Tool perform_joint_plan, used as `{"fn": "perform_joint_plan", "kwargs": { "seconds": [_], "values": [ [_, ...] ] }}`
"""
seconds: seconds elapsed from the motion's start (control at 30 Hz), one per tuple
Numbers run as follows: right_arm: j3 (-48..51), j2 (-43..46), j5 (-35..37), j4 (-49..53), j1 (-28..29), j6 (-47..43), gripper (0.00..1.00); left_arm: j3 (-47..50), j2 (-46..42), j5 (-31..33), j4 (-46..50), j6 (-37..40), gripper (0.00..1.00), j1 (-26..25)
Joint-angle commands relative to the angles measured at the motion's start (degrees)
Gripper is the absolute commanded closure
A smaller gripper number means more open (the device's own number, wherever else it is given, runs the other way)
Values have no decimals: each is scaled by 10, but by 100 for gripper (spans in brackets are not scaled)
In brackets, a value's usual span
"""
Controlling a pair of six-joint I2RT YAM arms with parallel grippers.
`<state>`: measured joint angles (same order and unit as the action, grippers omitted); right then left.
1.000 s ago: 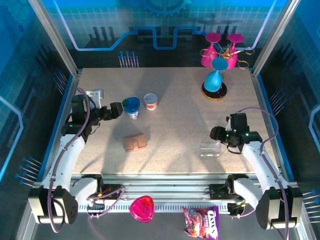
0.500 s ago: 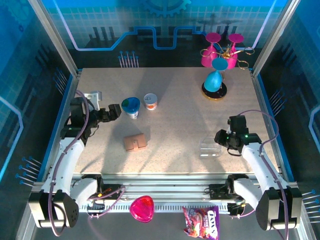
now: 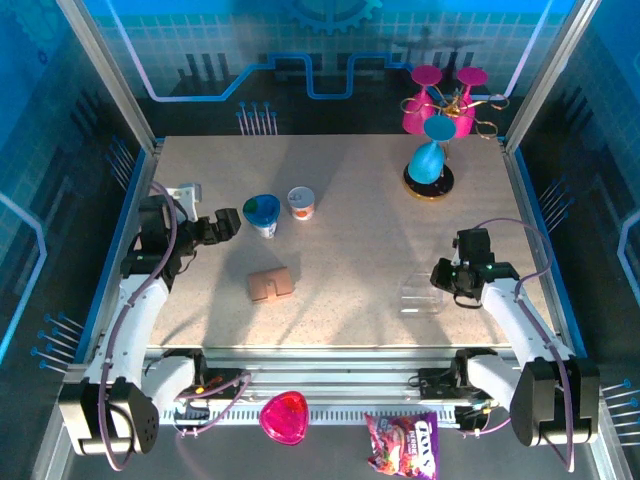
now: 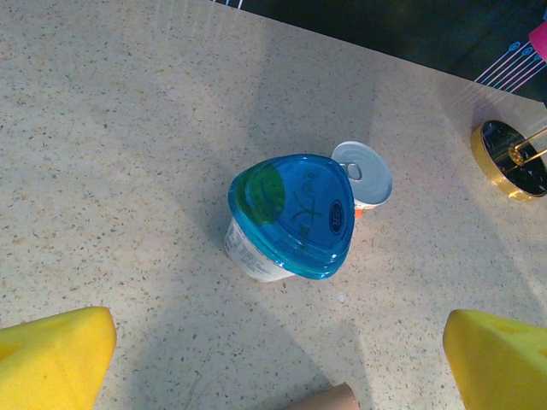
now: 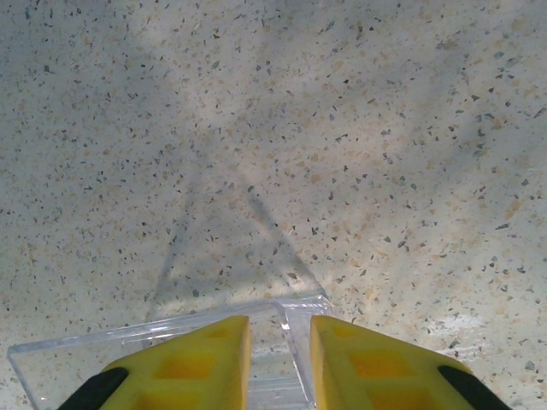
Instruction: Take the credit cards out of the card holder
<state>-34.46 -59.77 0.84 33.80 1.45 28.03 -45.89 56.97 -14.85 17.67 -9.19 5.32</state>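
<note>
- The right pincer (image 5: 279, 342) hangs low near the worktop's (image 3: 350, 180) right edge, towards its near-right corner. Its yellow fingers (image 5: 184, 359) stand a slim gap apart, with one thin wall of the clear container (image 5: 102, 342) between them. A little space shows on each side of that wall, so we do not call it pinched.
- The left pincer (image 3: 232, 222) is spread wide, hovering near the left edge and holding nothing. Just beyond it stand a blue-lidded tub (image 4: 291, 218) and, touching or nearly touching it, a small can (image 4: 362, 171) with a pull-tab lid.
- The card holder (image 3: 271, 285) lies flat between the arms, left of centre and nearer the near edge, well apart from both pincers. Its tan outside faces up.
- We judge the credit cards to be tucked inside it, so none is out yet.
- We expect the holder to be light and soft. It will probably skate on the smooth speckled top and flop open instead of resisting a pull.
- The cards should be thin, stiff and slick, so a shallow grip could slip off.
- We would pin one leaf of the holder flat with one pincer. The other should take a card by whatever short edge stands proud of its pocket and draw it straight along the slot.
</note>
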Motion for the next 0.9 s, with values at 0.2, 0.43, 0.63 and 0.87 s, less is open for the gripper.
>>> {"fn": "perform_joint_plan", "kwargs": {
  "seconds": [0.2,0.43,0.63,0.87],
  "values": [
    [9,4,-15,-1,-7,-12,81,-3,3,10,5,6,1,10],
    [13,2,-25,-4,-7,-10,83,1,2,7,4,-2,1,11],
    [14,-3,-31,-6,-7,-8,82,3,2,3,-4,-14,1,11],
    [17,0,-34,-8,-6,-6,87,2,1,4,-3,-13,1,11]
  ]
}}
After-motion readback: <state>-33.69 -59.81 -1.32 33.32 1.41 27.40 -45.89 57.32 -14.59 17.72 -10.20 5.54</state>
